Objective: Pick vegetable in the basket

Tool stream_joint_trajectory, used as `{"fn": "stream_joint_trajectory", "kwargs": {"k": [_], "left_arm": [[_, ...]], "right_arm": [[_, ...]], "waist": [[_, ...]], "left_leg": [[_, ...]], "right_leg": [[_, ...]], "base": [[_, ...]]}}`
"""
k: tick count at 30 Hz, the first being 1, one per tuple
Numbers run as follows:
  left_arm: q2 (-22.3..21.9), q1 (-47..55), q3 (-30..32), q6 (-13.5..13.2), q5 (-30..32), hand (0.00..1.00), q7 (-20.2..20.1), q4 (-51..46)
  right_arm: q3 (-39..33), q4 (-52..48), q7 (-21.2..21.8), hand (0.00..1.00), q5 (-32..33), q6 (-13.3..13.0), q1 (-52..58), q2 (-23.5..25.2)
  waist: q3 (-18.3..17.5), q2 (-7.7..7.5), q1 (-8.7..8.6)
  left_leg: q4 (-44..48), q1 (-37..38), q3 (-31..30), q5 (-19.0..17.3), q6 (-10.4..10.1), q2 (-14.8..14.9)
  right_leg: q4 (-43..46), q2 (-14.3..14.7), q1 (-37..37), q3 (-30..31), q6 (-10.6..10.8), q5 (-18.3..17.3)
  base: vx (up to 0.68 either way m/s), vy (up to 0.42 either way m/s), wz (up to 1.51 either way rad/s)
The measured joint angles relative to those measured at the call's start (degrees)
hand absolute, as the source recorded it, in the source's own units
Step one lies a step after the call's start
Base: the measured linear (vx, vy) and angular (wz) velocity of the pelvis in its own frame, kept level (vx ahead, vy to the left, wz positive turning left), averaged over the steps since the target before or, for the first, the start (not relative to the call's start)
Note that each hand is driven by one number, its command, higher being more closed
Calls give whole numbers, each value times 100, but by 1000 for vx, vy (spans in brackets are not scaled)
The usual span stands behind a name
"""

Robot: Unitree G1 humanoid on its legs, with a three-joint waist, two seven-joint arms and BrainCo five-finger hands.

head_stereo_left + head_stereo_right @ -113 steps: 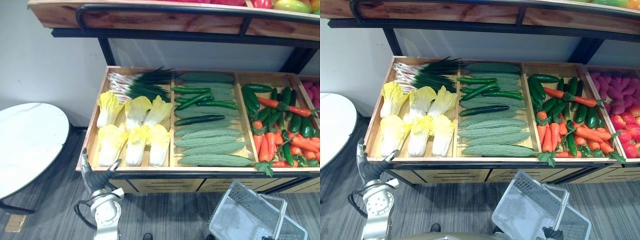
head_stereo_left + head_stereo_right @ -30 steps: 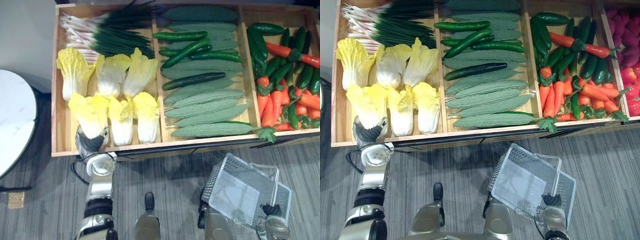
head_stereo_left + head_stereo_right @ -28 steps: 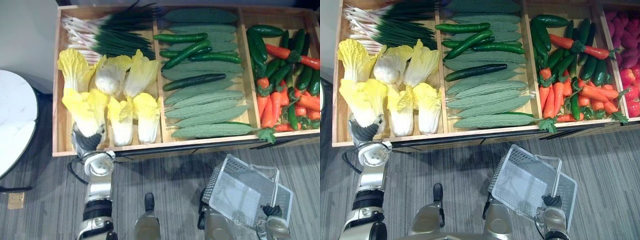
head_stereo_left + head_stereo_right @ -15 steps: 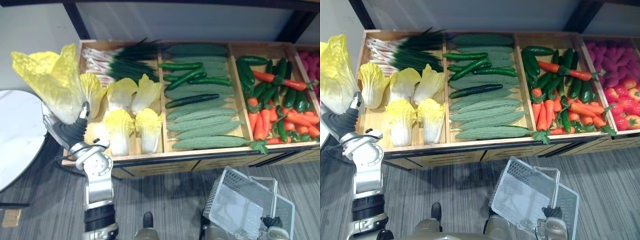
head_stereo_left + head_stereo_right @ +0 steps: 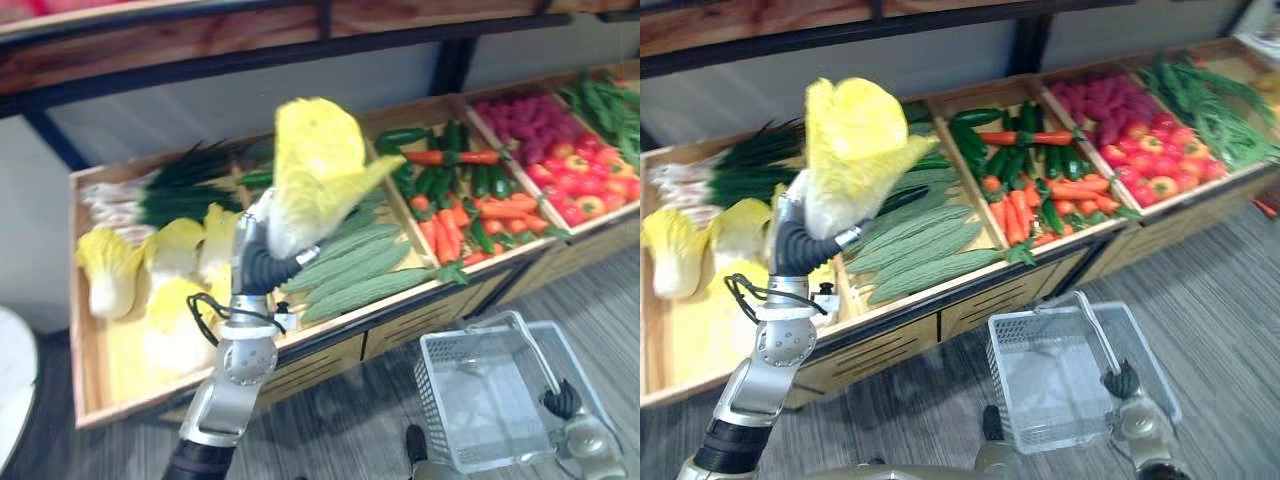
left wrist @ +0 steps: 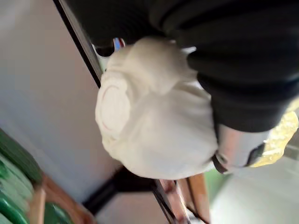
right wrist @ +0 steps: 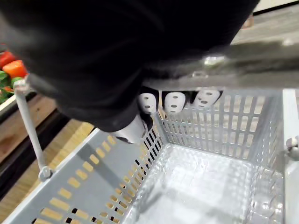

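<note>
Left hand fingers: clenched round the white stem end of a napa cabbage (image 5: 312,165); the left wrist view shows that pale base pressed into the palm.
Left hand (image 5: 262,264): raised above the wooden display bin (image 5: 85,395), wrist below, cabbage leaves pointing up.
Napa cabbage: held in the air clear of the bin, over the divider between its left and middle compartments.
Right hand fingers: curled round the handle (image 7: 243,56) of the grey plastic basket (image 5: 437,352).
Right hand (image 5: 566,399): at the basket's right side.
Basket: in front of the bin's front edge, toward its right end, over the grey floor.
Left compartment: cabbage heads (image 5: 108,272) near the front, scallions (image 5: 172,190) at the back.
Middle compartment: bitter gourds (image 5: 362,272).
Next compartment rightward: carrots (image 5: 448,222) and green cucumbers (image 5: 447,136).
Right end: green vegetables.
</note>
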Motion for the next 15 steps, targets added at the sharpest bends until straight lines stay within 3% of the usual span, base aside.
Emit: {"fn": "stream_joint_trajectory", "kwargs": {"k": [4,8,15], "left_arm": [[551,-6,-612,-281,-401,100,-608,3],[1132,-189,-1349,-410,-1262,100,-1089,2],[1238,-897,-2510,-618,-1781,100,-1516,3]], "right_arm": [[802,-700,361,100,-204,-258,11,-537],[1237,-1450,663,100,-213,-281,177,-925],[1664,-2918,962,100,323,-628,406,-1750]], "waist": [[-15,18,-36],[-35,43,-122],[-164,236,-155]], "left_leg": [[136,325,728,-263,-81,64],[363,539,1311,-481,-165,134],[938,595,1936,-876,-320,428]], "right_leg": [[-34,209,-3,641,30,77],[-51,339,8,1079,43,133],[16,627,-90,1526,48,165]], "base": [[24,-5,-97],[28,-10,-61],[-3,-44,-41]]}}
